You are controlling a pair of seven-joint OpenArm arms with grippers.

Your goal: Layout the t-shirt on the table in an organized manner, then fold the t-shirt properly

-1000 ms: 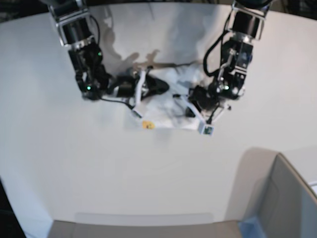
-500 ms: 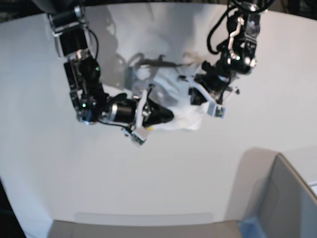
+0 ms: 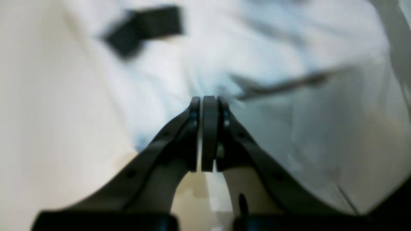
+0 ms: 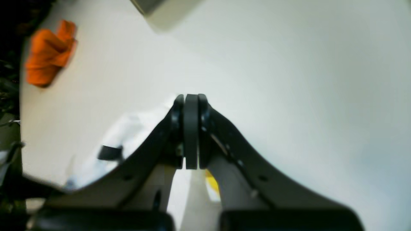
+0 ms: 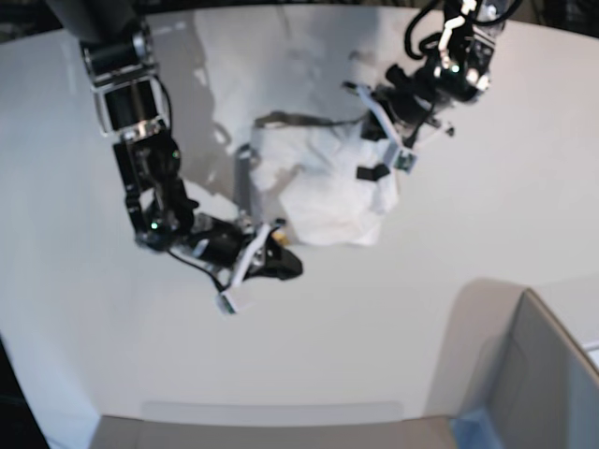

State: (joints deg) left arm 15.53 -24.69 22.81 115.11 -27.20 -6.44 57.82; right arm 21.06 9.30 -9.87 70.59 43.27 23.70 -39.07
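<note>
The white t-shirt (image 5: 328,187) lies bunched on the white table (image 5: 112,355), held by neither gripper. In the base view my left gripper (image 5: 374,126) is shut above its far right part. The left wrist view shows those jaws (image 3: 208,100) closed above blurred white t-shirt cloth (image 3: 289,128), with a black tag (image 3: 144,27) beyond. My right gripper (image 5: 292,264) sits at the shirt's near left edge. In the right wrist view it (image 4: 191,98) is shut, and t-shirt cloth (image 4: 128,128) with a yellow print and a black tag (image 4: 110,152) lies below its tips.
A grey box (image 5: 538,374) stands at the near right corner of the base view. An orange cloth (image 4: 48,53) lies near the table's edge in the right wrist view. A grey box corner (image 4: 151,4) shows at that view's top.
My left gripper has moved toward the far side without the shirt. My right gripper has pulled toward the near left, leaving the shirt's edge where it was. The bundle has stayed about where it was.
</note>
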